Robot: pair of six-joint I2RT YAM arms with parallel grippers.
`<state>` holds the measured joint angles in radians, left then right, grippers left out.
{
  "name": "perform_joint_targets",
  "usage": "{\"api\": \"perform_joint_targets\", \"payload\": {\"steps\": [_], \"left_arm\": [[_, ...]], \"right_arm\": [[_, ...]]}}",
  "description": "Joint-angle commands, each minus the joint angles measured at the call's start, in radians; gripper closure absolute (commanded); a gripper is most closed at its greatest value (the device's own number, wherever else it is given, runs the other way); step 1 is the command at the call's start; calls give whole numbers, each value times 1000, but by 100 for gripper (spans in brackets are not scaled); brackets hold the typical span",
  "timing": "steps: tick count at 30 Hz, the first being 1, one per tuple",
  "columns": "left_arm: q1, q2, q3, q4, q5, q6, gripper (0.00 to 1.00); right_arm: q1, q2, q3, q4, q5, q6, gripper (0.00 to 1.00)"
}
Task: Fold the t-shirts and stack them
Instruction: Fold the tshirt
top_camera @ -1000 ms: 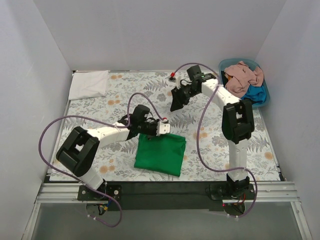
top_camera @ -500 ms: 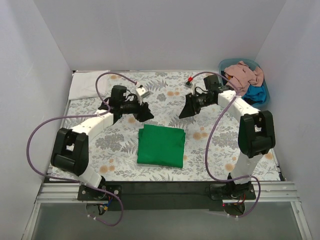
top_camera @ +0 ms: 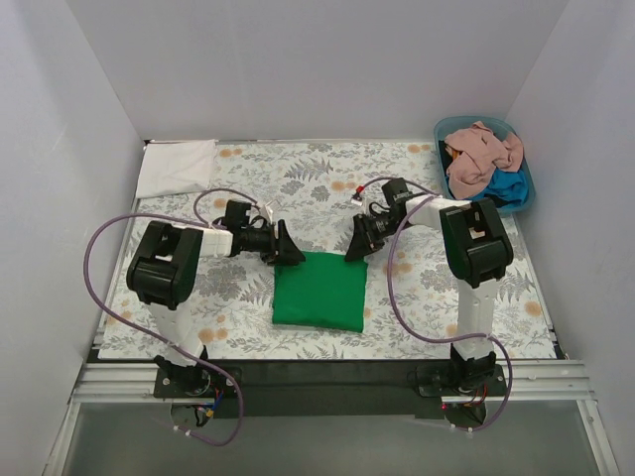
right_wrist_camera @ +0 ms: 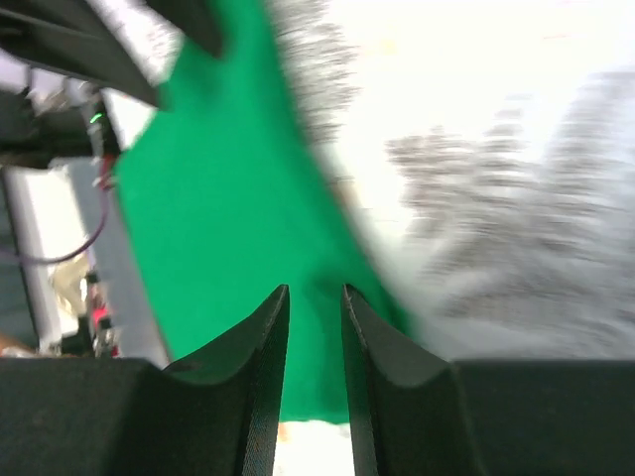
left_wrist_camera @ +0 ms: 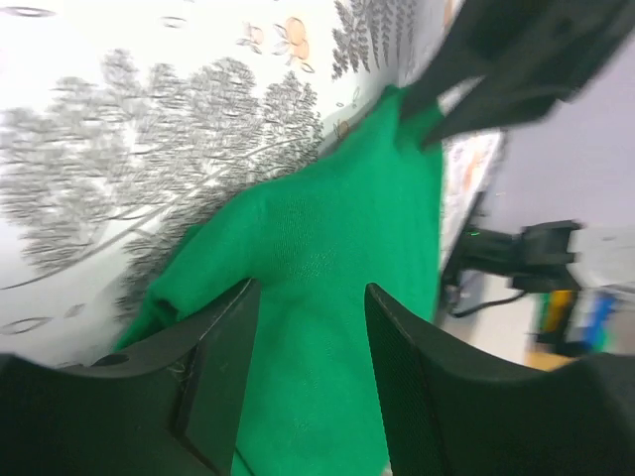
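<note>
In the wrist view the left gripper (left_wrist_camera: 313,290) is about half open, with the green shirt (left_wrist_camera: 327,228) showing between its fingers. The right gripper (right_wrist_camera: 315,293) shows only a narrow slit over the green shirt (right_wrist_camera: 218,198); I cannot tell whether it pinches cloth.

Only the top view places them: the left gripper (top_camera: 283,246) and right gripper (top_camera: 357,243) sit at the far corners of the folded green shirt (top_camera: 319,291), which lies mid-table toward the near edge. It also shows a white shirt (top_camera: 177,167) in the far left corner, and pink (top_camera: 484,149) and blue (top_camera: 508,184) shirts in a tub (top_camera: 530,188) at the far right corner.

Half a second ago both grippers were farther back, clear of the green shirt.
</note>
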<state>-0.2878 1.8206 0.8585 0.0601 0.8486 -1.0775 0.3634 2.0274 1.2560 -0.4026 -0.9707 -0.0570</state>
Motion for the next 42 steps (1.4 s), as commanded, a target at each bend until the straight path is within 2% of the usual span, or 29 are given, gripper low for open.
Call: {"api": "perform_joint_targets", "payload": {"steps": [1, 3, 5, 9, 14, 17, 19, 22, 24, 26, 29, 31, 35, 38, 42], "left_arm": [[81, 68, 43, 3, -45, -59, 53], [110, 106, 106, -26, -45, -33, 53], [127, 82, 143, -49, -31, -24, 53], [136, -71, 195, -143, -7, 73, 51], [108, -292, 38, -131, 86, -36, 47], [49, -377, -86, -77, 95, -88, 46], [4, -373, -127, -72, 81, -104, 46], [-2, -316, -200, -33, 76, -151, 46], [5, -276, -210, -52, 3, -102, 45], [27, -175, -178, -139, -23, -49, 46], [131, -49, -110, -201, -42, 2, 47], [185, -29, -58, -213, -22, 37, 48], [205, -116, 7, -236, 99, 93, 48], [193, -262, -12, -236, 213, 56, 48], [99, -408, -111, -185, 248, -44, 50]], "right_arm": [[-50, 56, 98, -7, 134, -59, 66], [-57, 93, 183, -36, 197, -98, 65], [-64, 87, 268, -71, 225, -112, 64], [-77, -39, 322, -116, 176, -126, 47], [-57, -252, 173, -75, -1, -28, 38], [5, -289, 19, 10, -86, 49, 36], [75, -276, -61, 42, -105, 86, 36], [150, -202, -99, 80, -115, 92, 36], [163, -115, -118, 77, -91, 83, 37], [151, -20, -101, 59, -50, 69, 38], [89, 57, -28, 15, 54, 16, 42], [22, 60, 28, -24, 88, -15, 43], [6, -38, 75, -80, 25, -44, 44], [31, -153, 53, -78, -71, -20, 44], [155, -237, -19, 22, -115, 87, 50]]}}
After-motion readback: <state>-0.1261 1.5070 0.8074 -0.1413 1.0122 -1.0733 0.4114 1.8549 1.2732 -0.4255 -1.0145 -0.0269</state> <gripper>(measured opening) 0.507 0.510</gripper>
